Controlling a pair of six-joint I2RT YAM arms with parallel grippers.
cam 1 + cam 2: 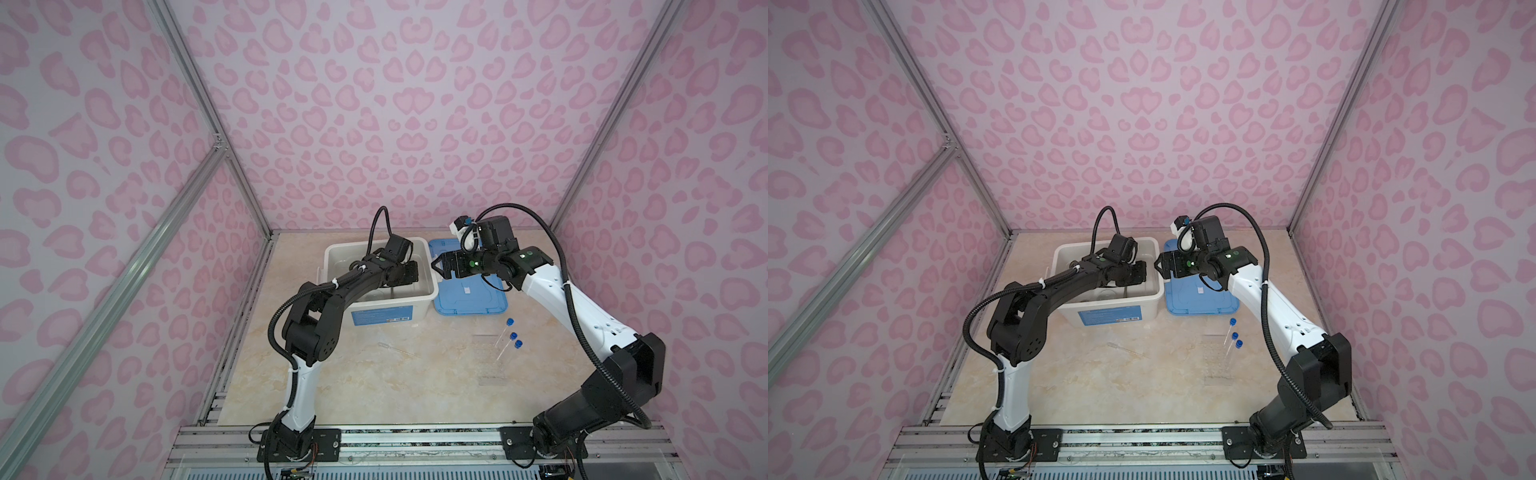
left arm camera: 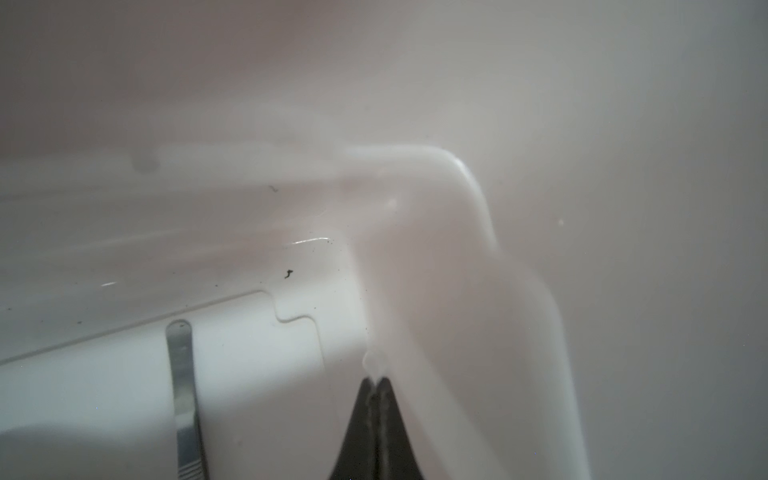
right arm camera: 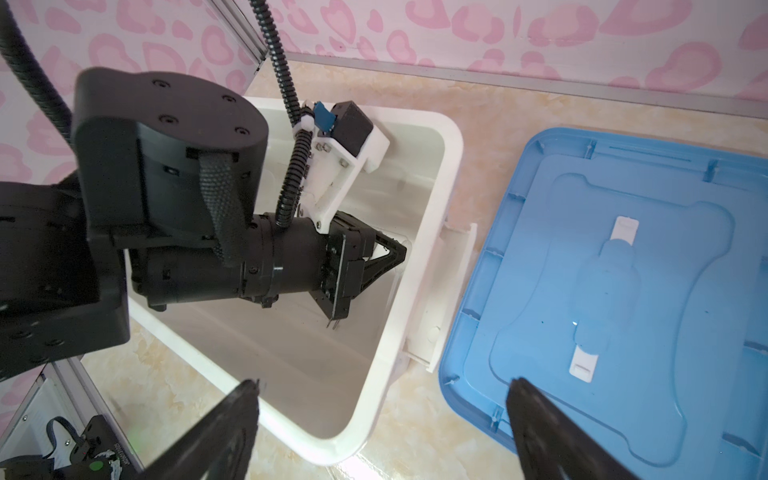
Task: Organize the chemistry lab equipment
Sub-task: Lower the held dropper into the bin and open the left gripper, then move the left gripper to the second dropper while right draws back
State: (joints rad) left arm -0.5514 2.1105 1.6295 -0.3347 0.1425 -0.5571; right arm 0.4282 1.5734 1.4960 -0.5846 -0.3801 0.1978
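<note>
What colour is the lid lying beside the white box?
Blue lid; clearest in the right wrist view.

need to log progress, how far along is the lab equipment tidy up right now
Done: tweezers lie in the white box; three blue-capped tubes sit in the clear rack. In hand: nothing clearly held; left gripper is shut inside the box, right gripper open. Left: a clear dropper, the rack and the blue lid lie outside it.

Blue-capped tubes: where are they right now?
In both top views the blue-capped tubes are right of centre on the table, at the clear rack, just nearer the robot's base than the blue lid.
</note>
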